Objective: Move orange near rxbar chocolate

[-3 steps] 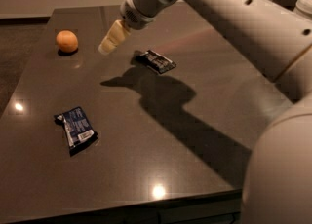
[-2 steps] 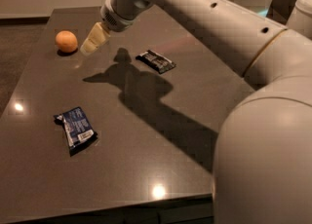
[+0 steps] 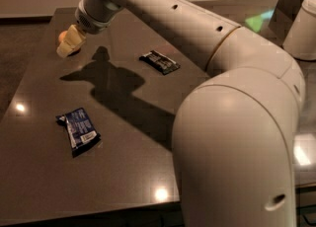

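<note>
Camera view: gripper (image 3: 67, 47) sat at far left corner of table (image 3: 44, 181), right in front of orange (image 3: 62, 36). Orange was mostly hidden behind gripper, only sliver showed at its left side. Could not tell contact, but gripper was open. Rxbar chocolate (image 3: 159, 62) lay flat mid-table toward far edge, well apart from orange. Blue packet (image 3: 79, 130) lay near left edge, closer to front. Arm (image 3: 197, 28) stretched across table from right edge.
</note>
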Robot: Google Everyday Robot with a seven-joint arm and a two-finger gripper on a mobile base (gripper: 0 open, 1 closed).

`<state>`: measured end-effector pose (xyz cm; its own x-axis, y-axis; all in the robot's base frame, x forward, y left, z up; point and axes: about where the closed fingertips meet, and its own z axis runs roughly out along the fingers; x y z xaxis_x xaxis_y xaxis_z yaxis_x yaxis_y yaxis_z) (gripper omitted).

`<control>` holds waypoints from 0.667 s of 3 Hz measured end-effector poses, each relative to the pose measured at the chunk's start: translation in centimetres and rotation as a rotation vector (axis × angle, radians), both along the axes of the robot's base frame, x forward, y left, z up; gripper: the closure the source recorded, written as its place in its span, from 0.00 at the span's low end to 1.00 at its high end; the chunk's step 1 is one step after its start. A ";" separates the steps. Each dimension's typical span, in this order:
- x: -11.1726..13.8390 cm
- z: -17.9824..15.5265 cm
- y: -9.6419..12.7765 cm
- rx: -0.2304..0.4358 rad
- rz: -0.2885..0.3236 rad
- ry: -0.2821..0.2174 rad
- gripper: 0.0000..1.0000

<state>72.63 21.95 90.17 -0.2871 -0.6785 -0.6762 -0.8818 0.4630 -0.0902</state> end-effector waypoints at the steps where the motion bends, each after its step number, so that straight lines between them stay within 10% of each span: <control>1: 1.4 -0.5 2.2 -0.013 -0.022 0.004 0.00; 2: 3.2 -1.1 3.3 -0.029 -0.063 0.000 0.00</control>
